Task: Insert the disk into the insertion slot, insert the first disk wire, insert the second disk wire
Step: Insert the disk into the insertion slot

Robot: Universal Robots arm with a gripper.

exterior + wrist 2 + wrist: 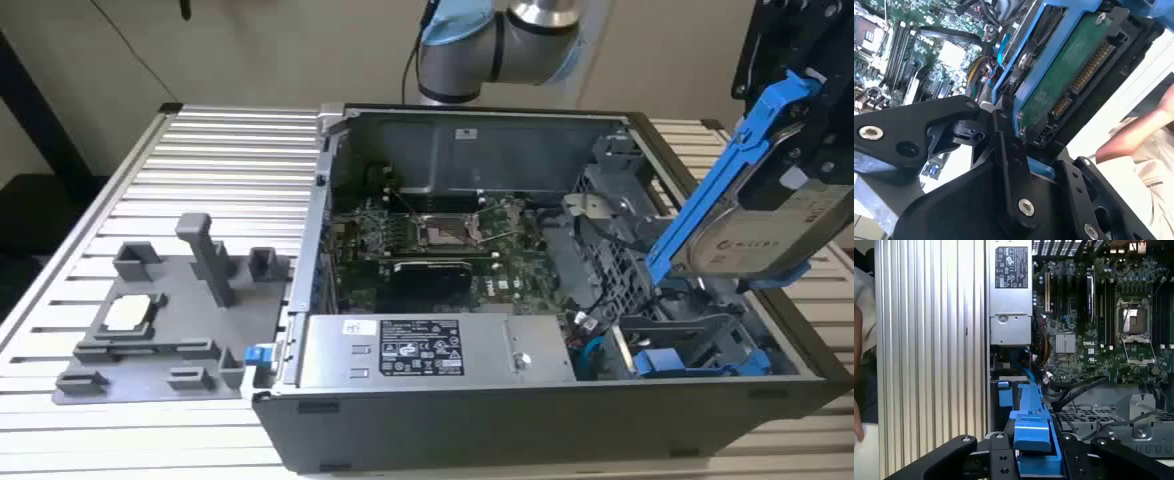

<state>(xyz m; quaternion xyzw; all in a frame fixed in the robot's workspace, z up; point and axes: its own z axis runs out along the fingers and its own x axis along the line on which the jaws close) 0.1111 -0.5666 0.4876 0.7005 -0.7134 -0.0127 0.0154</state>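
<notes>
Step one in hand: jaws are clamping the disk (767,235) by its blue carrier, hanging tilted over the bay (674,330) at the exterior view's right of the case (534,420). Not seated. My read: insertion is calling for squaring carrier to slot.

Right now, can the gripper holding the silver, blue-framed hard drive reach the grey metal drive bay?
Probably yes: the gripper holds the disk tilted above the bay, the case lies open; cables sit close.
</notes>
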